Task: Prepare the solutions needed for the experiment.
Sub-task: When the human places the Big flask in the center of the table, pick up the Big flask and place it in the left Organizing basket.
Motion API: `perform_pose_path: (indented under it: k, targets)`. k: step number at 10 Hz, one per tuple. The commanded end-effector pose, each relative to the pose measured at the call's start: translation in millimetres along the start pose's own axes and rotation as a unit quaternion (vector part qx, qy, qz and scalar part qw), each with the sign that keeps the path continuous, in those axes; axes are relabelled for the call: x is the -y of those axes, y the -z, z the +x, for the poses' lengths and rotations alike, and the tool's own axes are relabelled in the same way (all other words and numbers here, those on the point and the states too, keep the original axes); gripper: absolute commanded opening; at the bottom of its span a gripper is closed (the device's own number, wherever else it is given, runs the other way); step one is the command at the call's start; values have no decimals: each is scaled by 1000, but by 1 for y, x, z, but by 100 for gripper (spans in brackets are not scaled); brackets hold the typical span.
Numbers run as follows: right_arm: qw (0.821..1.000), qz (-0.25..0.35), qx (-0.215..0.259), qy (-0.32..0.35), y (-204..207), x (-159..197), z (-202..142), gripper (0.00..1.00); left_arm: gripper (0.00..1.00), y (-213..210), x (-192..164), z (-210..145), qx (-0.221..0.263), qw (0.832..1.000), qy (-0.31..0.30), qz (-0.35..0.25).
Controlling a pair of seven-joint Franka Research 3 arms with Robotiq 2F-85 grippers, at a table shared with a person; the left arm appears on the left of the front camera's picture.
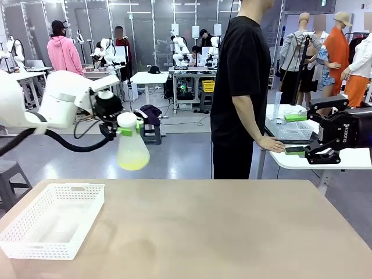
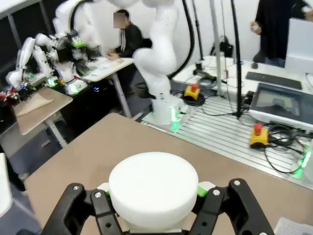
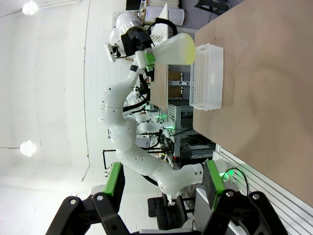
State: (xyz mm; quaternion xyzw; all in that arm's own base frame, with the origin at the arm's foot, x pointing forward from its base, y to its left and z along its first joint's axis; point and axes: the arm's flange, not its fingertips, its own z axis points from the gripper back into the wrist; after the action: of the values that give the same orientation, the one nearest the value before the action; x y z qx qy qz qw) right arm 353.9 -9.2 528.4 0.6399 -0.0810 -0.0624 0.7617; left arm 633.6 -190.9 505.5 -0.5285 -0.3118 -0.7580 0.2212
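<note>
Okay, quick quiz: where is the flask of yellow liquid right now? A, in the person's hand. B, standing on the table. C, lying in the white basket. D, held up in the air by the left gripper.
D: the left gripper is clamped on the neck of the flask, which hangs above the table, apart from the white basket.

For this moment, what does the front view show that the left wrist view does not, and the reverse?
Front view alone: the flask's cone with pale yellow liquid, held up above the table by the left gripper, the white basket, the open right gripper, and a person standing opposite. Left wrist view alone: the stopper's flat white top from above, plus a white arm's base behind the table edge. Both share the stopper clamped between green pads, and the tan tabletop.
</note>
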Motion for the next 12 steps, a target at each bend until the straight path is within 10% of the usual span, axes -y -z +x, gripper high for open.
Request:
perform_pose_path:
  k: [1,12]
  targets:
    - [1000,7,0,-3,1,-2,0,81,16,4,65,15,2,997,33,76]
    - [1000,7,0,-3,1,-2,0,81,16,-58,256,-35,13,951,-41,305]
